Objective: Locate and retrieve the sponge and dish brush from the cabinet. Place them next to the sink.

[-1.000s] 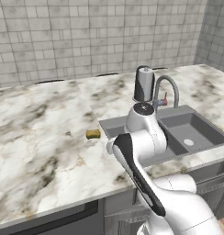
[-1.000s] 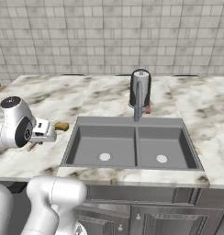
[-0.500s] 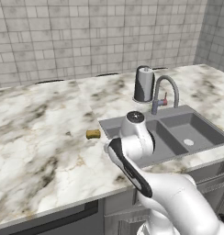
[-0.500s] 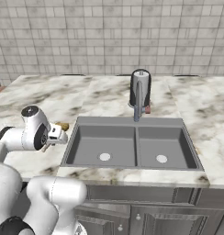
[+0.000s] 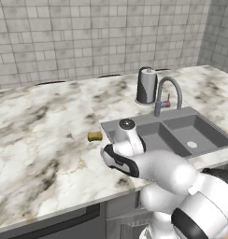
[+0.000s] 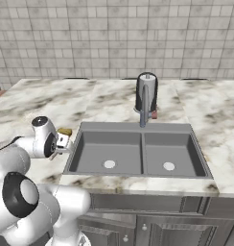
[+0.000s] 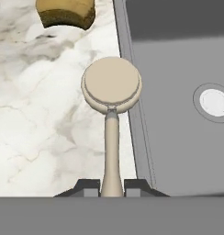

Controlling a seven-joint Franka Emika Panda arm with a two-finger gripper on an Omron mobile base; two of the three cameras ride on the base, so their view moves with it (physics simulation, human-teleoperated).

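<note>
The gripper (image 7: 112, 186) is clenched on the handle of the dish brush (image 7: 112, 87), its unmarked round head ahead of the fingertips over the marble counter (image 7: 36, 124), beside the sink (image 7: 178, 92), the unlabelled sponge (image 7: 65, 13) lying farther ahead.

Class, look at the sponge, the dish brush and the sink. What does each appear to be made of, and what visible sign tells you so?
Sponge: probably foam; matte yellow-brown block with rounded edges and a rough-looking side.
Dish brush: possibly plastic or pale wood; smooth, even cream handle and round head, no bristles visible, held in the shut gripper.
Sink: likely brushed steel; uniform matte grey basin with pale round drains.
</note>
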